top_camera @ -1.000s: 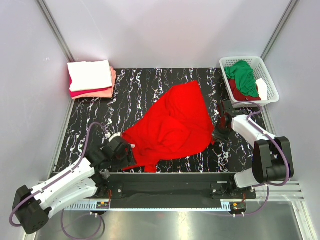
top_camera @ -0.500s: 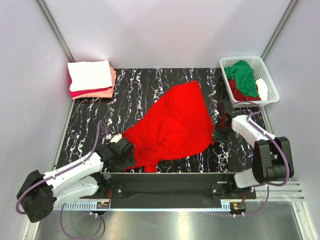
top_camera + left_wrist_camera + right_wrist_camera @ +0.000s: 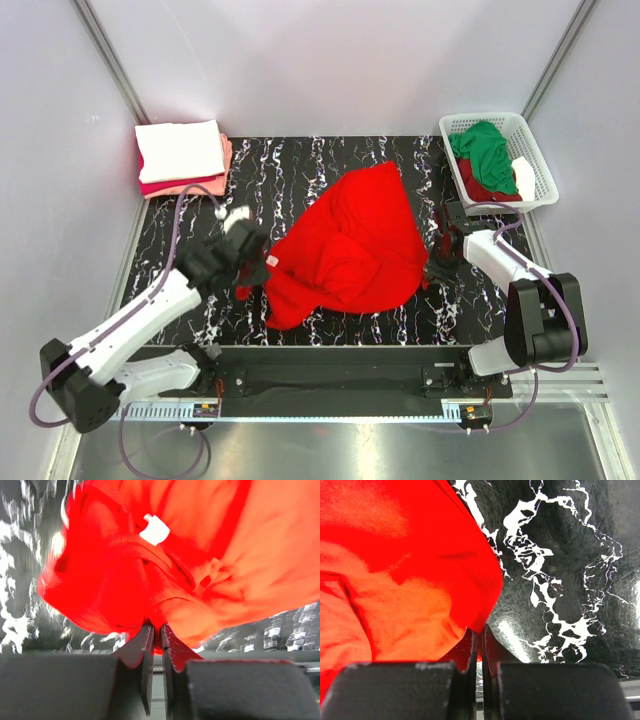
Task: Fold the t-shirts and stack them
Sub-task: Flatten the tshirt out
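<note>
A bright red t-shirt [image 3: 350,245] lies crumpled across the middle of the black marbled table [image 3: 180,235]. Its small white neck label [image 3: 154,529] shows in the left wrist view. My left gripper [image 3: 250,268] is shut on the shirt's near-left edge and holds it lifted, cloth pinched between its fingertips [image 3: 145,635]. My right gripper [image 3: 437,266] is shut on the shirt's right edge [image 3: 485,600], low at the table. Folded white, crimson and salmon pink t-shirts [image 3: 182,157] sit stacked at the back left.
A white lattice basket [image 3: 530,130] at the back right holds a green t-shirt [image 3: 485,150] and a dark red one [image 3: 490,190]. Grey walls close in both sides and the back. The black mounting rail [image 3: 330,365] runs along the table's near edge.
My left gripper closed on the shirt's near-left edge and carried it up and away from the near edge, folding that corner inward. The right gripper stayed put.
</note>
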Controlling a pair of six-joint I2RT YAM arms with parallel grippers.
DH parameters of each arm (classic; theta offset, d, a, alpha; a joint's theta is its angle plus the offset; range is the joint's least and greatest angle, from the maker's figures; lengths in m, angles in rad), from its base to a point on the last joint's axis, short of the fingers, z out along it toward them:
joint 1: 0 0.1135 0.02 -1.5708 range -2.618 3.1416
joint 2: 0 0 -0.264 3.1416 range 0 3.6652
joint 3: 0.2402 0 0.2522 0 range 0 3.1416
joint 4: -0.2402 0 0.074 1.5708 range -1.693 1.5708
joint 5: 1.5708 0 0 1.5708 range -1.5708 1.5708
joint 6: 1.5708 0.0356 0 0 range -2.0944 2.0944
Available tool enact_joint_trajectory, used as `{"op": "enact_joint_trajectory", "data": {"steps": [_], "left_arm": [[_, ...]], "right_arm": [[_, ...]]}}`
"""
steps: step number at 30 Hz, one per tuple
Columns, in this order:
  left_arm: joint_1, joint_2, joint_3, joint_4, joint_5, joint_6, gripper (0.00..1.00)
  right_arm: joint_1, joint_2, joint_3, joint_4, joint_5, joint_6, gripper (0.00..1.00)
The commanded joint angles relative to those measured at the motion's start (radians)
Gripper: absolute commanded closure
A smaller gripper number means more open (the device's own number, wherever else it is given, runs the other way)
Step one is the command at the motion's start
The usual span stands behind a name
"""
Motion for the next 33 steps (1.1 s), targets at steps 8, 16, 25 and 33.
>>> {"op": "enact_joint_trajectory", "data": {"steps": [8,16,25,33], "left_arm": [[0.322,0.61,0.266,0.123,0.3,0.37,0.7],[0.246,0.401,0.198,0.085,0.153,0.271,0.01],[0.189,0.1,-0.031,0.045,0.127,0.16,0.13],[0.183,0.024,-0.279,0.262,0.265,0.074,0.2]], "right_arm": [[-0.003,0.028,0.006,0.046,-0.074,-0.023,1.0],[-0.003,-0.032,-0.014,0.042,-0.085,-0.017,1.0],[-0.001,-0.012,-0.028,0.068,-0.119,-0.015,1.0],[-0.003,0.008,-0.017,0.063,-0.124,-0.024,1.0]]}}
